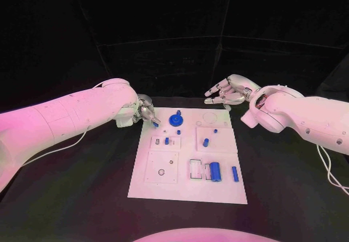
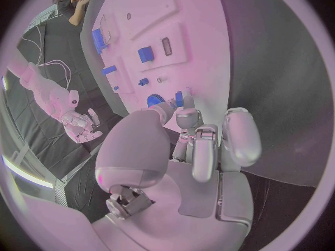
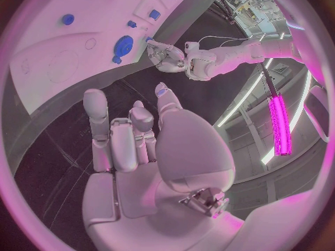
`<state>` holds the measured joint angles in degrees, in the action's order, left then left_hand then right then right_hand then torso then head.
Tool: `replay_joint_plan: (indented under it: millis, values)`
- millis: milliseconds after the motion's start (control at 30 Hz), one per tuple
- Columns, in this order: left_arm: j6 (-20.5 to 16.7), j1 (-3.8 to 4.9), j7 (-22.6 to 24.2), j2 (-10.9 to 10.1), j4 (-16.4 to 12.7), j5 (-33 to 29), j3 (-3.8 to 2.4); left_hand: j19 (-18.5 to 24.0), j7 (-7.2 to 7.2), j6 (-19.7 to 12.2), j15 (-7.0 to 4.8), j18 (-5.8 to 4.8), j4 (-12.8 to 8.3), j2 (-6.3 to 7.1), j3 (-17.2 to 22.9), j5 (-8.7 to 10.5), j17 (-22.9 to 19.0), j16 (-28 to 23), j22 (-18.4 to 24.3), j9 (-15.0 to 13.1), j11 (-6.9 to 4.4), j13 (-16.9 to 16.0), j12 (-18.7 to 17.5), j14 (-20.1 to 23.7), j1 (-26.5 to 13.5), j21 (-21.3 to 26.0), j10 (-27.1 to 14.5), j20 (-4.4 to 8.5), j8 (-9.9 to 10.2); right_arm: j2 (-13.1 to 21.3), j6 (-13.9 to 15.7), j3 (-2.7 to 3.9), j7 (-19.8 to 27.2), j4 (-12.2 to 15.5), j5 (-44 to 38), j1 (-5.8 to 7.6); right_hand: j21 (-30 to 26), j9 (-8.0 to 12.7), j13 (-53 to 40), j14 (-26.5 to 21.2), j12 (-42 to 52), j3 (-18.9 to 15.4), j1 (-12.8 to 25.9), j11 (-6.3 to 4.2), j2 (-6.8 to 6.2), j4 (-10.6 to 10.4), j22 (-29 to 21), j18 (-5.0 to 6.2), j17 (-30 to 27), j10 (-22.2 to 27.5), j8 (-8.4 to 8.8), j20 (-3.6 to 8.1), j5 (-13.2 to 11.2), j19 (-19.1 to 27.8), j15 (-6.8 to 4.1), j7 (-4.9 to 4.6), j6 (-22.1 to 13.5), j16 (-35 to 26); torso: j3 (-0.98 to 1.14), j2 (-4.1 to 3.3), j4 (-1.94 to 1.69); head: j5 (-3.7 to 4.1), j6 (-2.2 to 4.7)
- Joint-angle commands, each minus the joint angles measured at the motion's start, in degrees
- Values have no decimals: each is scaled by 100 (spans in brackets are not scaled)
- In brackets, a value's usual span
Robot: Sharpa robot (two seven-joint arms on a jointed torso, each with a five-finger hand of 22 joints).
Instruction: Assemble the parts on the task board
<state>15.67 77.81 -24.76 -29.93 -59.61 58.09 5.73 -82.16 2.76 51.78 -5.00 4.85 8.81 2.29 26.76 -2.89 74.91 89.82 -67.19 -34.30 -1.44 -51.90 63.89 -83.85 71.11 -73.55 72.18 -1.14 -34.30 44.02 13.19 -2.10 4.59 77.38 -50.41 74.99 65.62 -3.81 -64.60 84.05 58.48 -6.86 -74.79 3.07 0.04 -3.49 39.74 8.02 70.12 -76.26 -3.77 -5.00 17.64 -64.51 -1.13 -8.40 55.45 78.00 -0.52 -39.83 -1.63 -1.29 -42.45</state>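
The white task board [image 1: 189, 191] lies in the middle of the black table. My left hand [image 1: 144, 113] hovers at its far left corner and pinches a small blue peg [image 1: 155, 123] between its fingertips. The left wrist view shows the peg [image 2: 179, 99] close to the blue gear [image 2: 155, 100]. The gear [image 1: 176, 120] sits on the board's far edge. My right hand [image 1: 229, 92] hangs above the far right corner, fingers loosely apart and holding nothing. The right wrist view shows the left hand [image 3: 167, 56] beside the gear [image 3: 125, 43].
On the board's near part lie a blue cylinder [image 1: 218, 170] and a blue bar [image 1: 235, 173]. A blue piece [image 1: 207, 142] and several small blue parts sit in the middle blocks. Black table surrounds the board on all sides.
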Motion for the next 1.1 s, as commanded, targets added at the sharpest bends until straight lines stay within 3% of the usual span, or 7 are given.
replay_joint_plan:
  millis: [33,200,400,533,767,1100]
  values:
    - [-445,9,99,-152,-287,-251,-2,-3,0,-30,20,-2,-695,21,748,-8,1509,18,-9,-13,1,10,-14,-615,-68,32,53,-32,-39,17,-9,4,11,18,-11,12,-27,-7,8,208,-11,-16,-11,-6,50,-11,-6,97,7,-22,-30,-1,-38,-40,-15,21,-19,-15,3,4,-9,-15,5]
    - [-747,-27,83,-481,-867,-263,4,-15,-7,-25,14,-6,-739,72,874,-11,1509,18,-35,-20,-6,12,-7,-615,-136,15,78,-28,-77,48,-5,4,8,29,-11,12,-28,-7,4,208,-7,-15,-13,-6,53,-11,-6,97,6,-24,-31,-1,-34,-40,-15,22,-19,-16,-6,2,-2,-41,-4]
    - [-1216,-175,38,-912,-1632,-265,22,-30,-12,-23,11,-13,-769,130,929,1,1509,18,-68,-19,-11,36,-17,-615,-176,-8,86,-25,-98,64,-1,4,5,38,-11,12,-27,-7,7,208,-10,-15,-13,-6,55,-12,-5,97,5,-22,-31,-1,-31,-41,-15,22,-18,-16,6,8,-7,-73,-9]
    - [-1493,-268,4,-1150,-2011,-250,35,-37,-17,-17,10,-16,-776,156,939,4,1509,18,-85,-16,-14,15,2,-615,-193,-20,106,-23,-107,70,1,4,7,41,-11,12,-33,-7,10,206,-12,-14,-14,-6,63,-15,-15,99,-3,-21,-31,-1,-19,-37,-15,22,-18,-22,1,18,-17,-65,-18]
    - [-1543,-342,-106,-1347,-2265,-120,69,-44,-22,-9,8,-20,-782,176,949,5,1509,18,-101,-13,-18,-5,20,-615,-204,-33,125,-22,-115,77,3,4,7,45,-11,12,-33,-7,10,206,-12,-14,-14,-6,63,-15,-15,99,-3,-21,-31,-1,-19,-37,-15,22,-18,-22,-1,8,-2,-90,-11]
    - [-1457,-382,-264,-1366,-2390,14,80,-57,-32,7,3,-26,-793,205,964,6,1509,18,-132,-7,-26,-52,59,-615,-221,-55,166,-18,-128,63,1,4,13,36,-11,12,-33,-7,10,206,-12,-14,-14,-6,63,-15,-15,99,-3,-21,-31,-1,-19,-37,-15,22,-18,-22,0,0,5,-102,-28]
